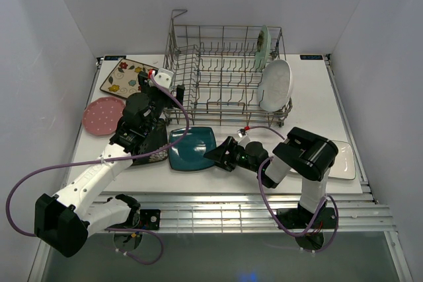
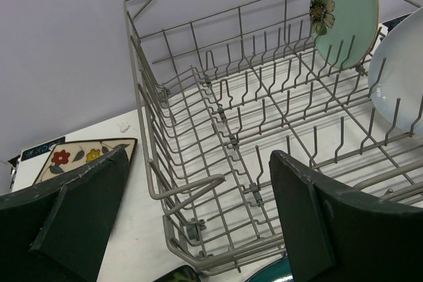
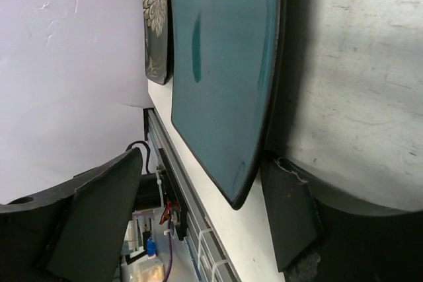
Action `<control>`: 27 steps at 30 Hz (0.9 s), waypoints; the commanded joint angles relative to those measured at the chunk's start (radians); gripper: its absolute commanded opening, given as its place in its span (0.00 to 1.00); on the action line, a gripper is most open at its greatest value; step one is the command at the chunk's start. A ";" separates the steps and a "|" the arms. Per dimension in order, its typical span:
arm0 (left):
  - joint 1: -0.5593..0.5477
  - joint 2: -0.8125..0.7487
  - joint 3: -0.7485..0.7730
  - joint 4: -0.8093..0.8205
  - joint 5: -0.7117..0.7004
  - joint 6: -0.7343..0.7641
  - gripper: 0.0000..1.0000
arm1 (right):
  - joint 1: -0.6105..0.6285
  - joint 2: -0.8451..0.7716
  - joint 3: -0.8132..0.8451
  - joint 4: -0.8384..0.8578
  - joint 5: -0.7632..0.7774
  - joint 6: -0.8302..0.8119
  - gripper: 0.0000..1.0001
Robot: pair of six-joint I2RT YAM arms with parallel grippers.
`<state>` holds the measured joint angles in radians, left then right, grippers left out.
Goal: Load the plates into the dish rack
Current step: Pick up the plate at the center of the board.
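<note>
Here right gripper parted, straddling teal plate corner, not yet clamped.

Right wrist view: the teal plate between the fingers of my right gripper runs off the top edge. The dark patterned plate beyond it shows only a sliver. Finger-to-rim contact: cannot tell.

Top view: my right arm covers much of the white rectangular plate.

Left wrist view: ahead of my left gripper, the mint-green plate is clipped at the top and the white oval plate at the right.
</note>
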<state>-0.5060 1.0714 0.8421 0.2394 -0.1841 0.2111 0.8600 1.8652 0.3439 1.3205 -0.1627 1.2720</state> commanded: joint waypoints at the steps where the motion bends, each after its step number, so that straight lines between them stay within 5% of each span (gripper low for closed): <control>1: -0.002 -0.011 -0.011 0.014 -0.009 0.005 0.98 | 0.013 0.034 0.006 0.082 0.034 0.015 0.76; 11: 0.000 -0.011 -0.014 0.018 -0.015 0.008 0.98 | 0.014 0.077 -0.005 0.144 0.049 0.044 0.52; 27: -0.002 -0.013 -0.015 0.021 -0.015 0.010 0.98 | 0.019 0.124 0.017 0.169 0.071 0.079 0.44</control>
<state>-0.5060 1.0718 0.8383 0.2455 -0.1947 0.2203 0.8711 1.9594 0.3511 1.3651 -0.1184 1.3571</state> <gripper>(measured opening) 0.979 0.444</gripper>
